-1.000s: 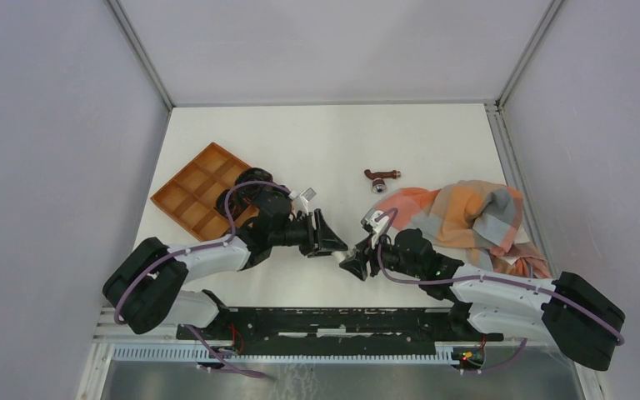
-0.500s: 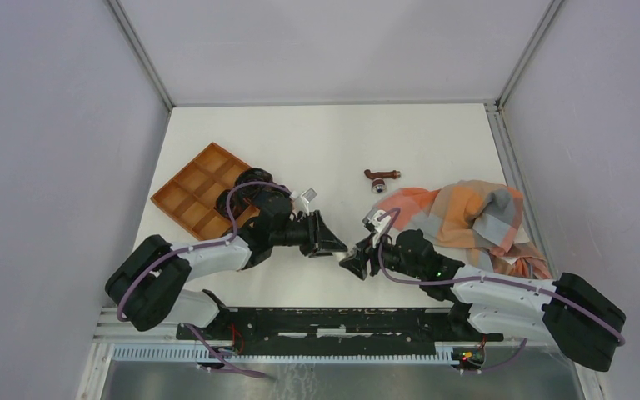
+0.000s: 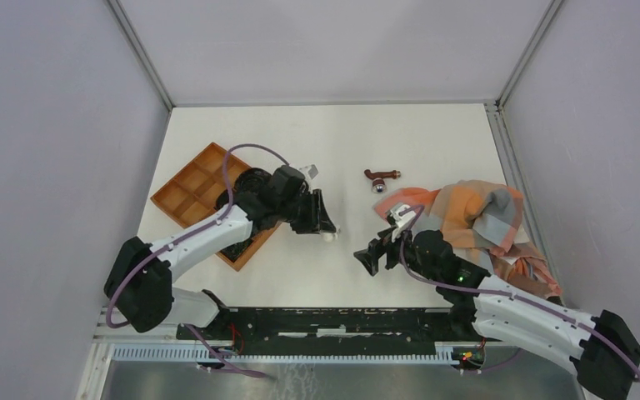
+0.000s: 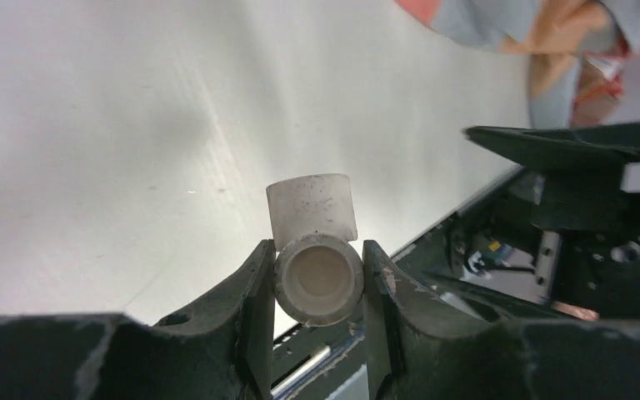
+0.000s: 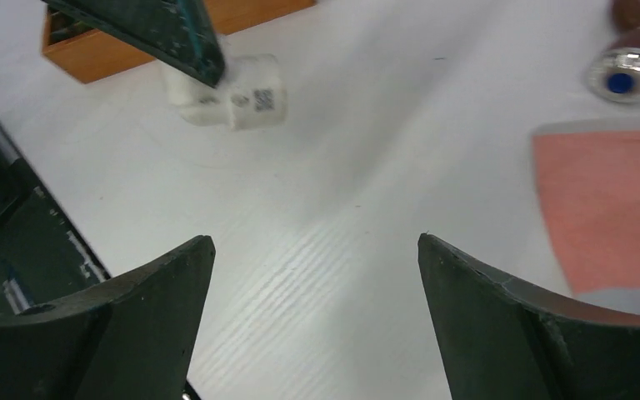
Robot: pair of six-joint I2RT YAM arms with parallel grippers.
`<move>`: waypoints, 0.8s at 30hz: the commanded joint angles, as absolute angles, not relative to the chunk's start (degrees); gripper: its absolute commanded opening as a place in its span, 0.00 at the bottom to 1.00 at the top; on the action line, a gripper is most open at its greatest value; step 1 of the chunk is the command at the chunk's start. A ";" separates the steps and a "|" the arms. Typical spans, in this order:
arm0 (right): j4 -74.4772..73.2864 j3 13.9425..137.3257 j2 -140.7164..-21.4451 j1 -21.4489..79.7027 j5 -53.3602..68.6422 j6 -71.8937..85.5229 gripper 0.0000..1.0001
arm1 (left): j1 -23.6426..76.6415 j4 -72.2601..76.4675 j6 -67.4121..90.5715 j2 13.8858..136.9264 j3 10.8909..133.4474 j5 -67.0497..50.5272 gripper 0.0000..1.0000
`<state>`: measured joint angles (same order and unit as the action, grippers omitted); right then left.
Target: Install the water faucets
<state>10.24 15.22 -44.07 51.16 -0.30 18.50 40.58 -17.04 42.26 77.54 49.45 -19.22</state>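
The water faucet [image 3: 381,177], small, reddish-brown and bent, lies on the table just beyond the cloth, with no gripper touching it. Its silvery knob with the blue mark [image 5: 625,65] shows at the top right of the right wrist view. My left gripper [image 3: 325,228] is shut on a white elbow pipe fitting [image 4: 315,250], also seen as the white fitting [image 5: 237,98] in the right wrist view, held well above the table. My right gripper [image 3: 370,255] hangs open and empty a short way to the right of the fitting, its fingers [image 5: 158,292] wide apart.
An orange-brown compartment tray [image 3: 190,197] lies at the left, partly under the left arm. A crumpled orange, pink and grey cloth [image 3: 467,212] lies at the right, beside the right arm. The black rail of the arm bases [image 3: 333,321] runs along the near edge.
The two grippers, which met over the fitting, have parted. The right gripper opened and drew back to the right. The left arm carried the fitting a short way toward the far edge.
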 commanded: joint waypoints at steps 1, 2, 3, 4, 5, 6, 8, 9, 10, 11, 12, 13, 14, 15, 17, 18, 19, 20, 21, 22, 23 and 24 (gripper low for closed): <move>-3.99 20.24 -38.79 48.69 -12.91 19.19 0.98 | 40.40 -40.01 35.89 81.18 60.55 -2.57 0.02; -6.48 20.99 -38.15 48.18 -14.96 20.28 0.98 | 40.39 -42.77 38.88 82.34 62.60 0.31 0.02; -8.51 21.75 -37.75 47.93 -17.27 21.30 0.98 | 40.46 -45.28 40.86 83.42 64.37 2.25 0.02; -9.71 22.22 -37.30 47.62 -18.87 22.33 0.98 | 40.44 -47.47 42.48 84.74 66.15 3.01 0.02; -10.94 22.63 -37.03 47.47 -20.31 23.42 0.98 | 40.44 -49.47 44.17 86.13 67.98 3.55 0.02; -11.94 23.13 -36.92 47.38 -21.91 24.37 0.98 | 40.43 -51.21 45.61 87.50 69.60 3.82 0.02; -13.71 24.02 -37.07 47.19 -24.25 25.92 0.98 | 40.50 -55.51 49.00 90.98 73.59 4.72 0.02; -14.45 24.52 -37.32 47.11 -25.42 26.54 0.98 | 40.49 -58.51 50.24 93.92 75.97 5.38 0.02; -15.32 25.14 -37.60 47.11 -26.34 26.99 0.98 | 40.39 -61.05 50.64 96.29 78.40 4.69 0.02; -15.77 25.58 -37.85 47.10 -26.91 27.12 0.98 | 40.39 -63.08 50.70 98.41 80.55 3.29 0.02; -16.06 25.89 -38.01 47.10 -27.21 27.07 0.98 | 40.43 -64.42 50.71 100.36 82.44 1.71 0.02; -16.18 26.12 -38.06 47.08 -27.40 27.08 0.98 | 40.41 -64.59 50.53 101.85 83.63 0.49 0.02; -16.08 26.18 -37.97 47.10 -27.52 27.03 0.98 | 40.38 -64.64 50.50 103.15 84.64 -1.54 0.02; -16.19 26.19 -37.88 47.11 -27.53 27.03 0.98 | 40.35 -64.91 50.68 104.51 85.68 -1.95 0.02; -16.55 26.28 -37.73 47.10 -27.36 27.14 0.98 | 40.22 -64.99 50.24 107.12 87.60 -3.15 0.02; -16.84 26.37 -37.63 47.05 -27.26 27.19 0.98 | 40.17 -64.90 49.73 108.51 88.75 -3.78 0.02; -17.10 26.30 -37.51 47.05 -27.21 27.33 0.98 | 39.86 -65.08 48.59 110.06 89.56 -4.95 0.02; -17.43 26.15 -37.11 47.11 -27.21 27.46 0.97 | 39.63 -65.29 47.70 111.78 90.38 -5.98 0.02; -17.62 25.96 -36.77 47.11 -27.16 27.59 0.98 | 39.46 -65.49 47.34 113.32 91.11 -6.34 0.02; -17.64 25.45 -36.30 47.09 -27.14 27.90 0.98 | 39.11 -66.00 47.43 115.04 91.95 -6.37 0.02; -17.62 24.95 -35.90 47.03 -27.17 28.06 0.97 | 38.96 -66.11 47.49 116.61 92.73 -6.91 0.02; -17.50 24.59 -35.62 47.11 -27.17 28.20 0.97 | 38.87 -66.09 47.28 118.07 93.58 -7.41 0.04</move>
<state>-17.37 23.66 -37.34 47.18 -25.65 26.83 39.86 -63.61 47.88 113.25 89.52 -4.05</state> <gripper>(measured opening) 0.976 0.424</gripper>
